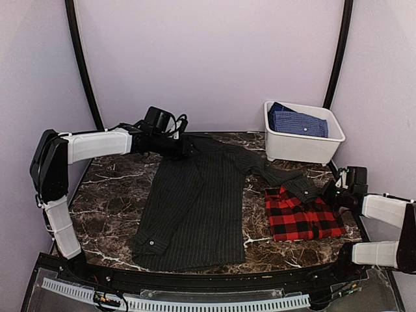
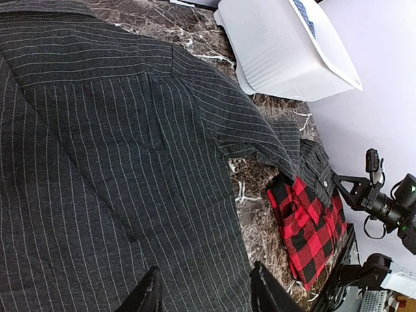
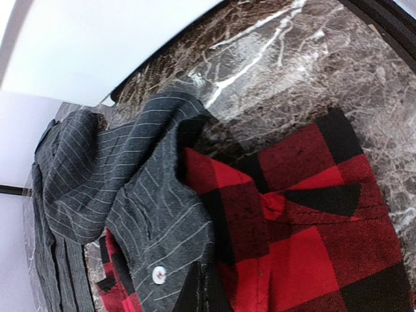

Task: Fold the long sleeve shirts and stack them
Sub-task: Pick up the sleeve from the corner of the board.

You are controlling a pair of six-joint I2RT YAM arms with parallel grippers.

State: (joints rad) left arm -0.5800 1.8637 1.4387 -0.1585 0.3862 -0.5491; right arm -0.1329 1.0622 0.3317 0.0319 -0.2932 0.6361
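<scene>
Left claw [image 2: 205, 281] hangs spread over the pinstriped shirt [image 1: 195, 201] lying flat on the desk [image 1: 110, 195]; right claw [image 1: 329, 193] sits at its cuff [image 3: 146, 253], shut. Sleeve [image 1: 273, 173] overlaps the plaid shirt [image 1: 302, 220], so lift it clear before folding inward.

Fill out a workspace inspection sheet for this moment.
Surface: dark veined marble table.
Job's things: pinstripe shirt laid out lengthwise in the middle, with one sleeve reaching right and its cuff lying on the plaid shirt, which is folded at the right.
Clutter: white bin at the far right, holding blue cloth.
End effectors: left end effector is open over the pinstripe shirt's far end. Right end effector is at the sleeve cuff; shut.
Cables: black cable loops at the left wrist.
Surroundings: pale walls, black poles.
</scene>
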